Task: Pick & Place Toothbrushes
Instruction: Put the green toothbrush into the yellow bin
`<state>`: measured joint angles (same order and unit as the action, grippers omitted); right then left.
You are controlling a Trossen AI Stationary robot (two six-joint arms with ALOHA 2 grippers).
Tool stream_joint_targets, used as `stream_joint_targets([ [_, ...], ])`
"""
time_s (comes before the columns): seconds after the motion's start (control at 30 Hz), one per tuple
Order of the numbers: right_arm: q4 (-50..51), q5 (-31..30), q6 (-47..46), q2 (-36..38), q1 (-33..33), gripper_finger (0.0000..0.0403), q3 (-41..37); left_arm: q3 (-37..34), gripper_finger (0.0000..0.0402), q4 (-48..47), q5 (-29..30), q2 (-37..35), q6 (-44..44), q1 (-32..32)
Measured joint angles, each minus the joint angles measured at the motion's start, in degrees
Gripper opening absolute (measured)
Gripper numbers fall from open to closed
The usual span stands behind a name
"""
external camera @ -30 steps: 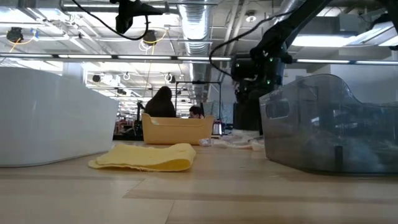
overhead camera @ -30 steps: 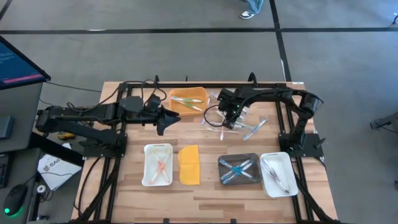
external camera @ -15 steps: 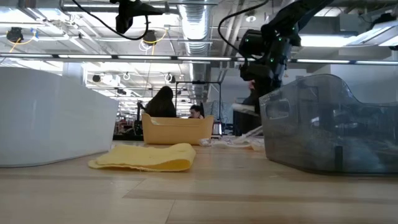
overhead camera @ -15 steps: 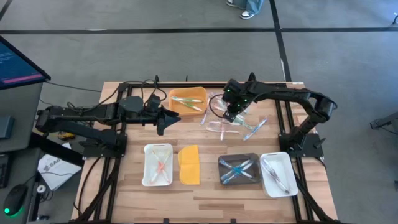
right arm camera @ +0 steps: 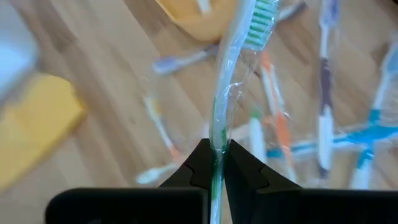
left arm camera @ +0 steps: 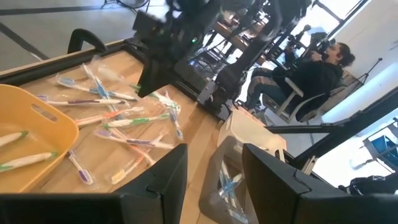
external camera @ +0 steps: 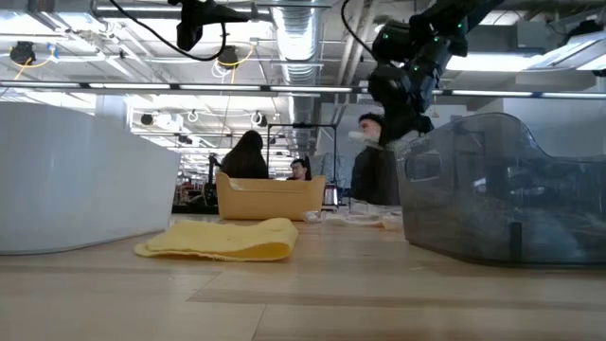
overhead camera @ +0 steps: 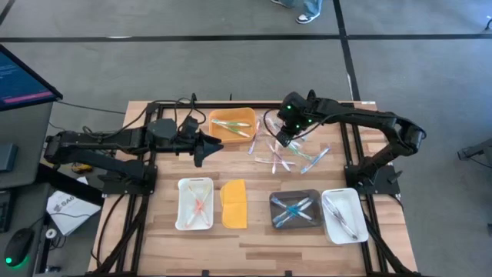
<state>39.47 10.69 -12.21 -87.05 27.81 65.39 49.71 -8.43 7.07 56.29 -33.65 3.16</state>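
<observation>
A green-and-white toothbrush (right arm camera: pixel 233 68) in a clear wrapper is in my right gripper (right arm camera: pixel 214 151), which is shut on it above the loose pile of toothbrushes (overhead camera: pixel 286 156) on the far middle of the table. In the high view the right gripper (overhead camera: pixel 287 137) hangs over that pile. My left gripper (left arm camera: pixel 214 180) stands open and holds nothing, beside the orange tray (overhead camera: pixel 233 123), in which green toothbrushes lie. My right gripper pinches the wrapped toothbrush by its handle (right arm camera: pixel 217 127) between its two fingertips. The fingers slant down from above, and the brush runs on past them, its green bristle head (right arm camera: pixel 258 17) at the far end. It is lifted clear of the pile below.
Along the near side stand a white tray (overhead camera: pixel 195 204) with pink and orange brushes, a soft yellow cloth (overhead camera: pixel 234 204), a grey tray (overhead camera: pixel 296 209) with blue brushes and a white tray (overhead camera: pixel 343 215) with clear ones. People sit in the room beyond the table.
My right gripper has risen from the pile and gone a little toward the table's far edge, rolling and tipping as it went. The green toothbrush has come up with it, clear of the other brushes.
</observation>
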Motion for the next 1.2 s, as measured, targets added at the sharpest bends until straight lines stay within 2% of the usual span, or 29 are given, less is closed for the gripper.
stream_joint_targets([
  [0.13, -4.0, 3.5, -5.0, 1.9, 0.0, 0.0014, 0.0, 0.0, 0.0149, 0.4, 0.0, 0.0, -1.3, 0.8],
  [0.3, -13.6, 7.9, -11.8, 4.9, 0.0, 0.0014, 0.0, 0.1, 0.0149, 3.1, -0.1, 1.2, -4.5, 2.2],
  [0.5, -25.4, 10.4, -17.7, 6.7, -1.0, 0.0014, 3.6, 0.1, 0.0149, 12.2, -8.0, 8.0, -11.0, 6.1],
  [0.67, -25.9, 10.5, -18.1, 6.1, -2.4, 0.0014, 9.4, 0.0, 0.0149, 21.5, -14.8, 13.7, -14.9, 9.0],
  [0.87, -26.0, 7.2, -17.8, 6.1, -4.0, 0.0013, 13.9, 0.0, 0.0149, 29.9, -15.2, 17.0, -15.0, 10.9],
  [1.0, -26.6, 5.0, -17.8, 6.1, -4.8, 0.0013, 15.1, 0.1, 0.0149, 38.9, -15.5, 18.8, -14.9, 12.4],
  [1.2, -26.7, 3.0, -17.8, 6.1, -6.1, 0.0013, 15.1, 0.0, 0.0149, 44.1, -15.4, 21.3, -14.9, 15.3],
])
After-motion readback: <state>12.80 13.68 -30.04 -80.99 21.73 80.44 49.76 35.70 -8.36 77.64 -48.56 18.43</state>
